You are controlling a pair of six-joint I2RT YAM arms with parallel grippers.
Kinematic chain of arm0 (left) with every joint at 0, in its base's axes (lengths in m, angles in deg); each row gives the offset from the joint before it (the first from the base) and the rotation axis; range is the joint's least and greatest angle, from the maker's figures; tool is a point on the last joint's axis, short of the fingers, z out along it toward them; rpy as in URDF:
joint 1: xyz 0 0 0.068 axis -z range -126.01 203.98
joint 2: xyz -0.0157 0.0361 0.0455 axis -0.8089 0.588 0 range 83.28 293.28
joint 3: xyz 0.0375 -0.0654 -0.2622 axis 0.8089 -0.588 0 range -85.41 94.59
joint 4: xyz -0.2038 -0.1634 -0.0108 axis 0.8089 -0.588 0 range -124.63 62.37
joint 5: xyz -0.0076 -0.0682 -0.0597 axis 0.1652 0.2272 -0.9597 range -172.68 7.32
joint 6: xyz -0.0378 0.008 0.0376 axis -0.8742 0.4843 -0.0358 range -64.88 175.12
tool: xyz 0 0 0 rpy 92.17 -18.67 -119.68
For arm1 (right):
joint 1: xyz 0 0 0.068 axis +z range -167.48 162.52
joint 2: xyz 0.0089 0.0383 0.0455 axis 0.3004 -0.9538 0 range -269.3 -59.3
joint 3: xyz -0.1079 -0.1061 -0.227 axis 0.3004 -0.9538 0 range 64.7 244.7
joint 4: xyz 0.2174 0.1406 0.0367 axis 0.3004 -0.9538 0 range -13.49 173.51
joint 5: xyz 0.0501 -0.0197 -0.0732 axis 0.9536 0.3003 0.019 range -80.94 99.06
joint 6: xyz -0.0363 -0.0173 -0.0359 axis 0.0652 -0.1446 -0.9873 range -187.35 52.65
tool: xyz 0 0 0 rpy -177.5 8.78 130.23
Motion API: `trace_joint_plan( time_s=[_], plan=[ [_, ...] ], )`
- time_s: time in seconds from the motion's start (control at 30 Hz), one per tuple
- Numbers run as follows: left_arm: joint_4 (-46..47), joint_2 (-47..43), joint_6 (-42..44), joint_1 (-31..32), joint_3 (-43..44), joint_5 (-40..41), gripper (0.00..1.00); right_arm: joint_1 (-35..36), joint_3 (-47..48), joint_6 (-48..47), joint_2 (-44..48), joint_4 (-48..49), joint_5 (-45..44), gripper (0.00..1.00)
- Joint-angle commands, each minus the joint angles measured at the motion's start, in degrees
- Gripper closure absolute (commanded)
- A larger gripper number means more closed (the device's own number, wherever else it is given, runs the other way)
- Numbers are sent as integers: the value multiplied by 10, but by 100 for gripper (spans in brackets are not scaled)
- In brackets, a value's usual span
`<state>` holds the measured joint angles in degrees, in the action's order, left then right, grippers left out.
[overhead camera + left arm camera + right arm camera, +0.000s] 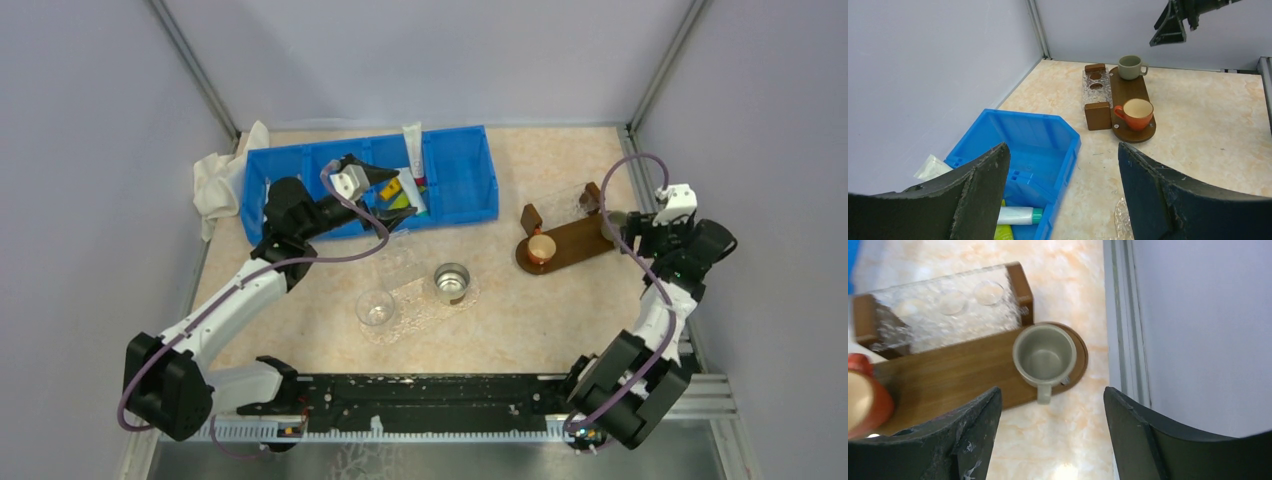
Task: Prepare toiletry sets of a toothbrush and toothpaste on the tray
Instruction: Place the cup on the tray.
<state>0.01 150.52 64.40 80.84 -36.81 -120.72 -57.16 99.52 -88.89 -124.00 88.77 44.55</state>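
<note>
My left gripper [404, 193] [1063, 147] is open and empty, hovering over the right part of the blue divided bin [455, 175] [1040, 142]. Under it lie a white toothpaste tube with a green cap [1018, 215] and a yellow tube [1004, 232]. Another white tube [412, 150] leans on the bin's back wall. I cannot make out a toothbrush. The wooden tray [575, 240] [1130, 95] [948, 380] lies at the right. My right gripper [610, 224] [1052, 390] is open and empty above its far end, over a grey cup [1044, 356].
The tray also carries an orange cup [541, 250] [1136, 113] and a clear holder [1096, 87] [943, 310] with round holes. A clear cup [376, 308] and a metal cup [452, 283] stand mid-table on clear film. A white cloth [215, 185] lies left of the bin.
</note>
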Motion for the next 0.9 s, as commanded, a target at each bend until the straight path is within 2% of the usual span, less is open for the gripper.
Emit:
trace_joint_plan(
  time_s=[0.0,0.07,0.13,0.2,0.3,0.47,0.63,0.77,0.87],
  plan=[
    [-7,7,-8,-4,14,14,16,3,81,-13,57,-111,110,26],
    [-8,14,-20,-10,19,16,16,32,129,8,57,-172,143,26],
    [-8,23,-35,-16,25,15,16,96,179,9,52,-226,154,26],
    [-6,34,-54,-25,32,12,16,192,212,3,45,-254,175,26],
    [4,49,-92,-43,39,9,16,268,245,-11,27,-279,247,26],
    [81,86,-189,-83,35,0,17,318,250,49,-3,-266,282,26],
    [154,155,-293,-105,46,2,20,326,218,62,27,-249,298,26],
    [150,223,-340,-105,86,22,26,365,240,23,17,-302,252,26],
    [111,259,-349,-97,116,88,29,396,243,16,12,-305,193,26]
  ],
)
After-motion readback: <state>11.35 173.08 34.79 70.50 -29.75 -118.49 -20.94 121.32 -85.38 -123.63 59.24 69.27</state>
